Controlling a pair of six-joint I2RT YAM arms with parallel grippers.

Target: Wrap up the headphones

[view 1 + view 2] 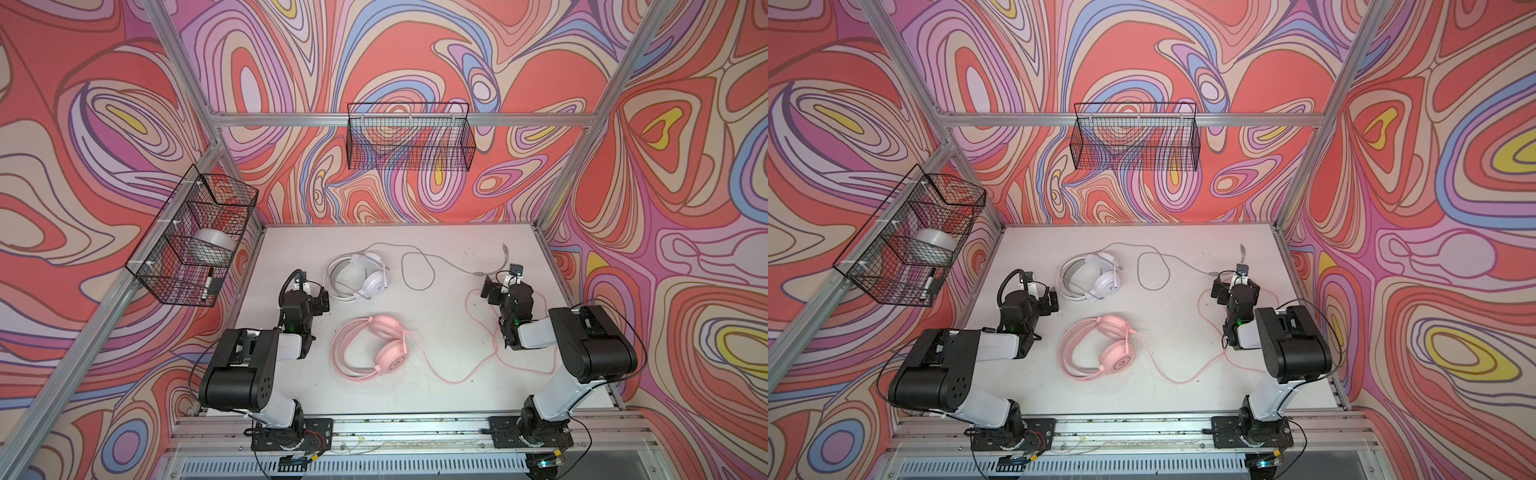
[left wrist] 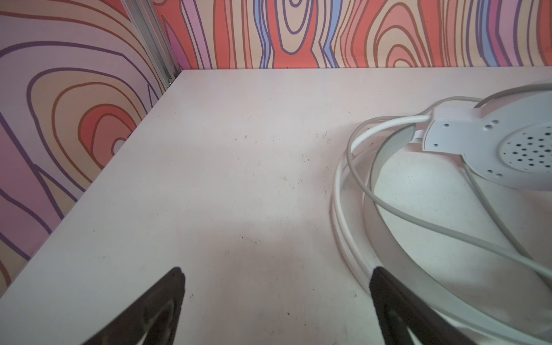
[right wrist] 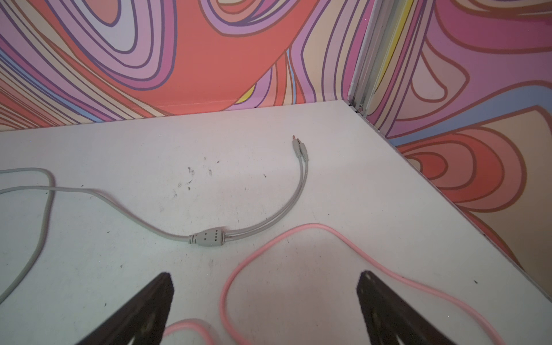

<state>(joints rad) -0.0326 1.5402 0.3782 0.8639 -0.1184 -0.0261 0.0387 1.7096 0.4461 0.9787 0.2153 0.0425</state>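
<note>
In both top views the white table [image 1: 291, 249] sat inside bright swirly walls [image 1: 83, 166]. The white headset [image 1: 372, 282] lay toward the back of the table, a bit left of the middle. Its grey cable [image 1: 478, 273] ran loose to the right in one big loop and ended near the back right corner. The pink headset [image 1: 392, 359] lay in the middle, nearer the front, apart from the white one. Its pink cable [image 1: 457, 381] curved off to the right and ran under the right arm [image 1: 590, 349]. The left claw [image 1: 306, 291] was just beside the white headset. The right claw [image 1: 508, 286] was over the cables, near the right edge. The table's left side and front middle were bare. A wire basket [image 1: 195, 232] hung on the left wall above that edge. A long wire basket [image 1: 409, 137] hung high on the back wall.

In the left wrist view the left claw was wide apart and held nothing. One black finger [image 2: 167, 298] was over bare table. The other was right at the white headset's band [image 2: 380, 239]; I could not tell if they touched. Bare table reached all the way to the back left corner.

In the right wrist view the right claw was wide apart too, holding nothing. A loop of pink cable lay on the table between its fingers [image 3: 143, 307]. The grey cable's split lay just ahead, and its two plugs [image 3: 299, 148] pointed at the back wall. The table's right edge ran close by.
</note>
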